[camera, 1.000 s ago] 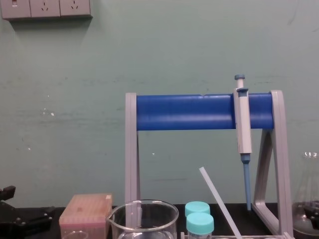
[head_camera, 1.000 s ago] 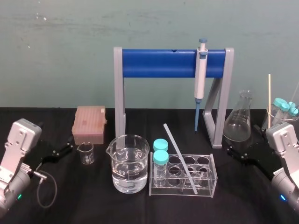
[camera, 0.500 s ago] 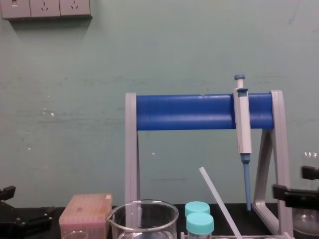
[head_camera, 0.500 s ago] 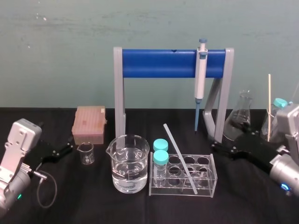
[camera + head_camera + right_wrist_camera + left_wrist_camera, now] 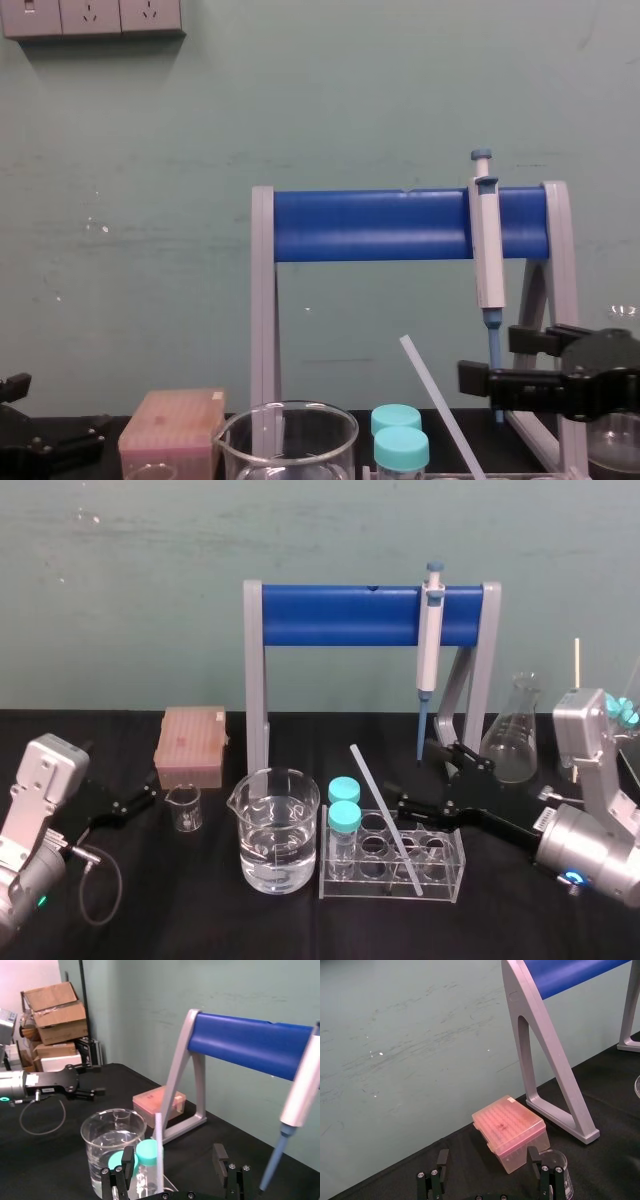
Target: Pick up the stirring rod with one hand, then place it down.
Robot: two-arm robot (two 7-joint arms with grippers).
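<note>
**The right claw is open next to the stirring rod**

From the head view, we see the stirring rod (image 5: 385, 818) leaning in the clear rack (image 5: 455, 868) in the middle of the black table (image 5: 200, 910). Its bottom end sits in the rack and its top end tips to the left. The right claw (image 5: 415, 774) is just to the right of the rod, above the rack. Its two fingers are wide apart and hold nothing. We cannot tell if the lower finger touches the rod. A big glass cup (image 5: 278, 830) with water stands to the left of the rack. The left claw (image 5: 148, 788) is far off on the left, near the pink box (image 5: 190, 745).

From the left wrist view, we see the left claw (image 5: 487, 1157) with its fingers wide apart and nothing in them. The pink box lies just in front of it.

From the right wrist view, we see the rod (image 5: 159, 1145) standing up in the gap between the two fingers of the right claw (image 5: 173, 1152). It is closer to one finger. The fingers are wide apart and do not grip it.

From the chest view, we see the rod (image 5: 440, 405) leaning with its top to the left. The right claw (image 5: 488, 358) is open just to the right of it, in front of the blue stand (image 5: 400, 225).
</note>
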